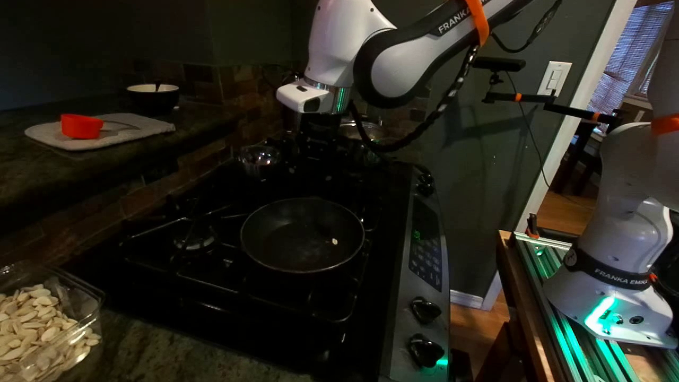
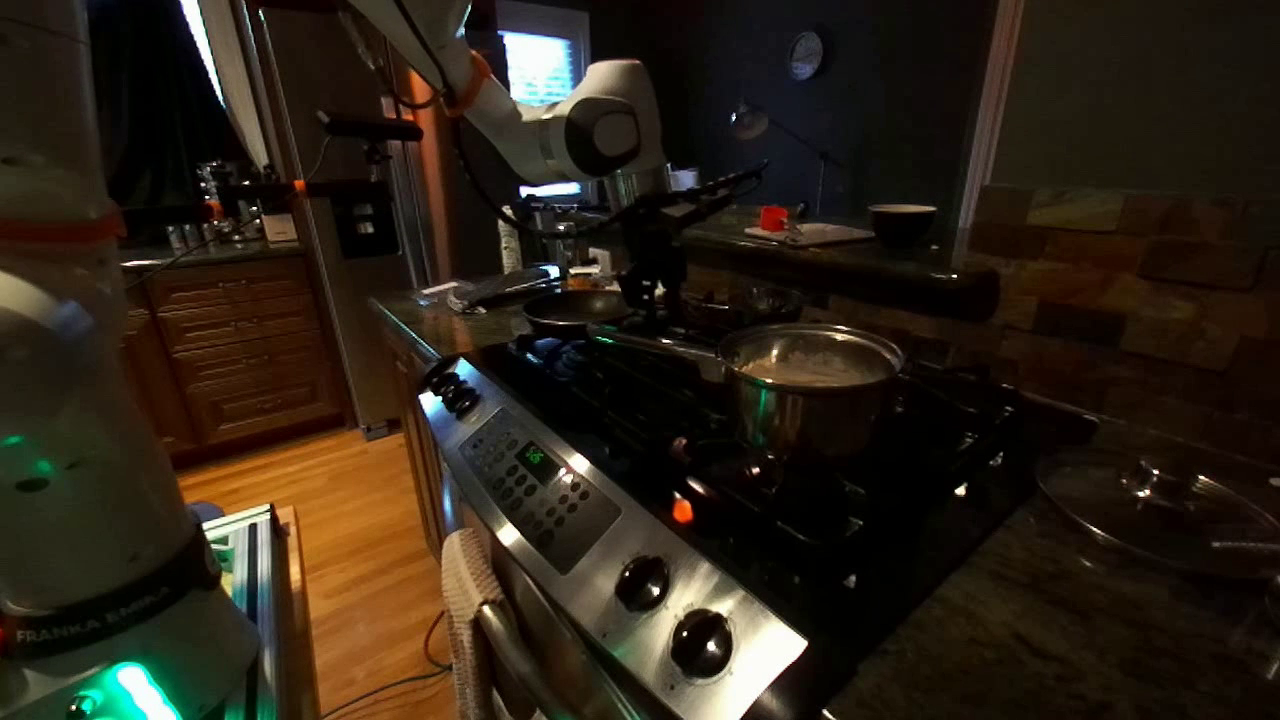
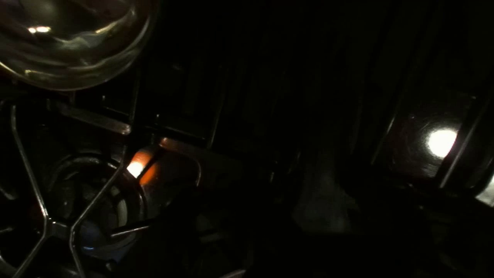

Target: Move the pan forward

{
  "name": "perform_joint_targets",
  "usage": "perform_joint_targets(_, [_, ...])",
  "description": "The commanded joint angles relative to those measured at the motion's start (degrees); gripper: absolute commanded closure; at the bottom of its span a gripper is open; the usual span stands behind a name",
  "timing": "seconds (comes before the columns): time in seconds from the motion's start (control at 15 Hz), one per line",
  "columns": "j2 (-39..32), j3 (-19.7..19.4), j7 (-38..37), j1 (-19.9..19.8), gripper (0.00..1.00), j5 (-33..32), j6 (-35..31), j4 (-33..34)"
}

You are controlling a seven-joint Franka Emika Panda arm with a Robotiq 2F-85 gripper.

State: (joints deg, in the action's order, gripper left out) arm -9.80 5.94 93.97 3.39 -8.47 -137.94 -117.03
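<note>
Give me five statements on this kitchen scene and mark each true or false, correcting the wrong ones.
1. A small pale speck shows inside the frying pan. True.
2. The red cup stands in the frying pan. False: it rests on a pale mat.
3. The steel pot is covered. False: it is uncovered; a clear lid lies on the counter.
4. The clear container holds pale seed-like pieces. True.
5. The stove display glows green. True.
</note>
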Motion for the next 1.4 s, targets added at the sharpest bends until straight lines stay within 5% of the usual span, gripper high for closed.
perform_joint_targets(0.0, [2.04, 0.27, -1.79, 0.36, 0.06, -0.85, 1.55, 0.06])
perform_joint_targets(0.53, [12.74, 0.46, -21.69, 1.38, 0.0, 4.6, 14.89, -3.11])
perform_joint_targets(0.93, [24.26, 0.98, -40.95, 3.76, 0.0, 9.03, 16.36, -9.39])
perform_joint_targets(1.0, [19.53, 0.0, -35.96, 3.71, 0.0, 6.82, 16.36, -5.2])
perform_joint_targets(1.33, [23.43, -0.03, -40.33, 4.73, 0.0, 7.74, 16.35, -8.07])
